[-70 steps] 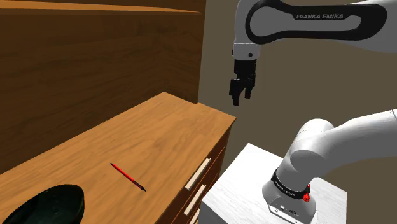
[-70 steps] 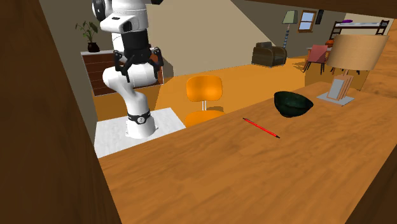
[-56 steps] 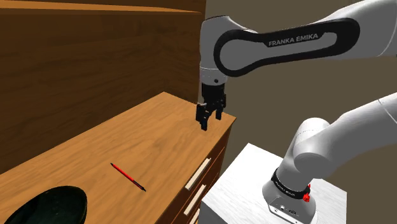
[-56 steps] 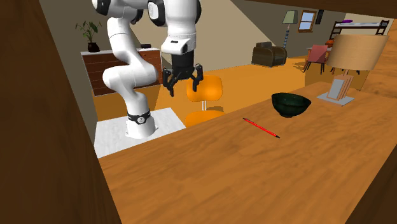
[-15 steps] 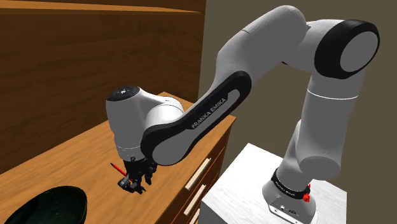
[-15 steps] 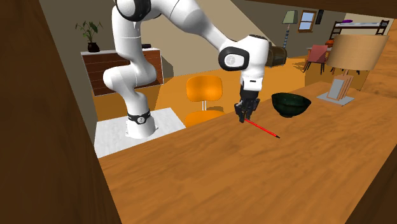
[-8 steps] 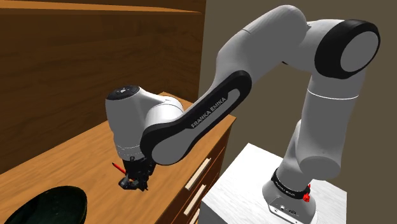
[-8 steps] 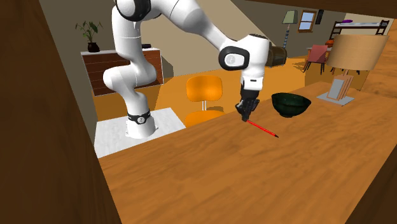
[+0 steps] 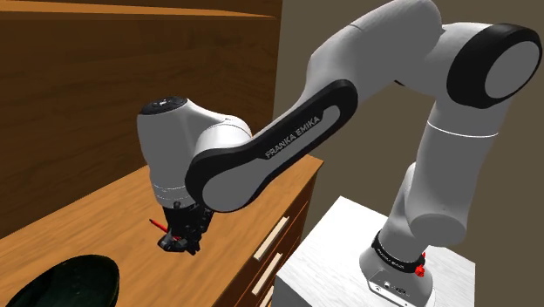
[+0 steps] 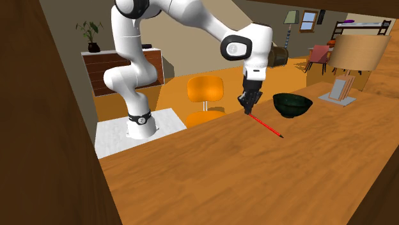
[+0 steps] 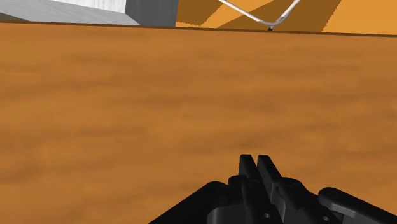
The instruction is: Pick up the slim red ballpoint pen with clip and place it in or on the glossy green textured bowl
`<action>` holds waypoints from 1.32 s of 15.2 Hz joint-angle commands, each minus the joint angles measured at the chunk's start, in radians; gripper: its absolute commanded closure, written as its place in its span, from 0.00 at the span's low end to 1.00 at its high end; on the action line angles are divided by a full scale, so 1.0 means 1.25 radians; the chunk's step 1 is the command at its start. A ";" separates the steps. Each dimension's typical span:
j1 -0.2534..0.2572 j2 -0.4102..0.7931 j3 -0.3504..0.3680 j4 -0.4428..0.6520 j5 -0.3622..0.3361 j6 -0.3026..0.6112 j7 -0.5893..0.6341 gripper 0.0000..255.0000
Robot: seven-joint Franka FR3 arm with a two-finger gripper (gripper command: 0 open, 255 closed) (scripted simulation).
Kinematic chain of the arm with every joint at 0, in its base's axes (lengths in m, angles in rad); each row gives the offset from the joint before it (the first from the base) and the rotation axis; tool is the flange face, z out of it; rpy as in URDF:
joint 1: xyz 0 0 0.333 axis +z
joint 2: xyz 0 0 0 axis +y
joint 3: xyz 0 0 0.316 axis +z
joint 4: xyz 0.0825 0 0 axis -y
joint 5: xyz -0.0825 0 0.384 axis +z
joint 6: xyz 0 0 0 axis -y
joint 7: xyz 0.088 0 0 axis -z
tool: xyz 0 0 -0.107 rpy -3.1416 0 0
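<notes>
1. Second exterior view: jaws were closed on the upper end of the pen (image 10: 265, 126), pinching it.
2. Pen slanted down from the jaws toward the tabletop (image 10: 243, 172).
3. Bowl (image 10: 293, 105) stood on the tabletop near the pen's low tip, apart from it.

At the bench's (image 10: 256, 172) edge nearest the stand (image 10: 115, 139), the pen (image 10: 266, 126) slants down from the gripper (image 10: 247, 110), with the bowl (image 10: 293, 105) on the bench near it to the second exterior view's right and a chair (image 10: 205, 89) beyond that edge.
</notes>
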 commanded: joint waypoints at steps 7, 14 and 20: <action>-0.007 -0.043 0.005 0.045 0.029 -0.080 -0.017 1.00; -0.011 -0.070 0.005 0.094 0.047 -0.151 -0.027 1.00; -0.013 -0.086 0.005 0.143 0.056 -0.214 -0.031 1.00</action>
